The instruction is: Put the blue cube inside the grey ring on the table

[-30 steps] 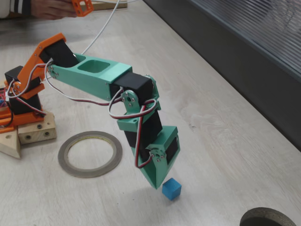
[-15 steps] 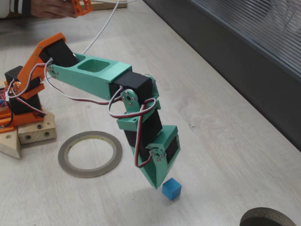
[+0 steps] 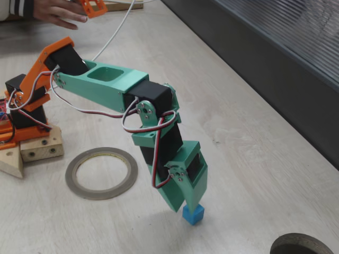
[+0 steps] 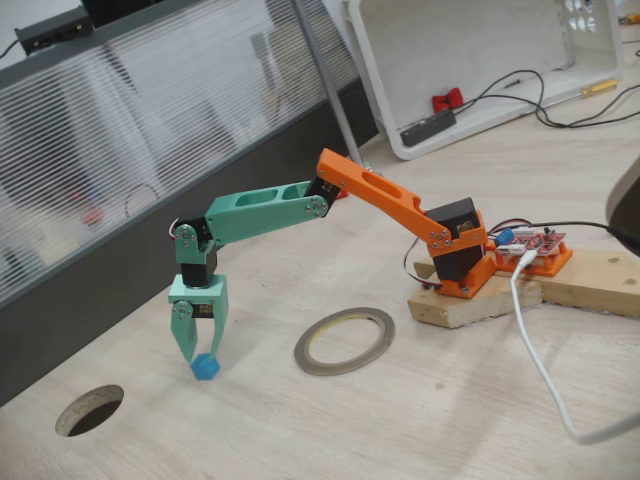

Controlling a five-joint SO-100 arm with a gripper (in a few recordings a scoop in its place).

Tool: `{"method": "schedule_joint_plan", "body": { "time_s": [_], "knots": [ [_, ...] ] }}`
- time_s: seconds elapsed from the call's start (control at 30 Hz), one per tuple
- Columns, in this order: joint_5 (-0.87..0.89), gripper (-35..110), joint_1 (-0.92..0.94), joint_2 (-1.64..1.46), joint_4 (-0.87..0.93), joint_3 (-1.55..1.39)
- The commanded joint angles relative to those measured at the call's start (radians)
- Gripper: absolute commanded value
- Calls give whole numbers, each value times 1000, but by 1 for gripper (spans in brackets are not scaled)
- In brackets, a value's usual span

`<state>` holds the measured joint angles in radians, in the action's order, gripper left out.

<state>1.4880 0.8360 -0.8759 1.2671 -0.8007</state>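
The blue cube (image 3: 194,214) (image 4: 205,368) sits on the pale wood table (image 3: 254,159), to the right of the grey ring (image 3: 71,177) in a fixed view. The green gripper (image 3: 185,207) (image 4: 200,360) points down right at the cube and is open. One fingertip stands just above the cube's top and the other comes down beside it on the ring's side. The ring (image 4: 302,356) lies flat between the cube and the arm's base, with nothing inside it.
A dark round hole (image 3: 302,244) (image 4: 90,410) sits near the table edge beyond the cube. The arm's wooden base block (image 3: 39,148) (image 4: 470,300) stands behind the ring. A white cable (image 4: 540,370) trails across the table. A dark wall strip borders the far side.
The gripper was shut beside the cube. Now it has opened, and one finger has swung out over the cube's top. The cube has not moved.
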Motion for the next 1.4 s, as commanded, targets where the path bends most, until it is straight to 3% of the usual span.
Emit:
{"method": "schedule_joint_plan", "body": {
  "time_s": [0.0, 0.27, 1.37],
  "knots": [
    [3, 31, 11, -44, 8, 23],
    [6, 40, 11, -44, 9, 21],
    [3, 39, 12, 74, -3, 31]
  ]
}}
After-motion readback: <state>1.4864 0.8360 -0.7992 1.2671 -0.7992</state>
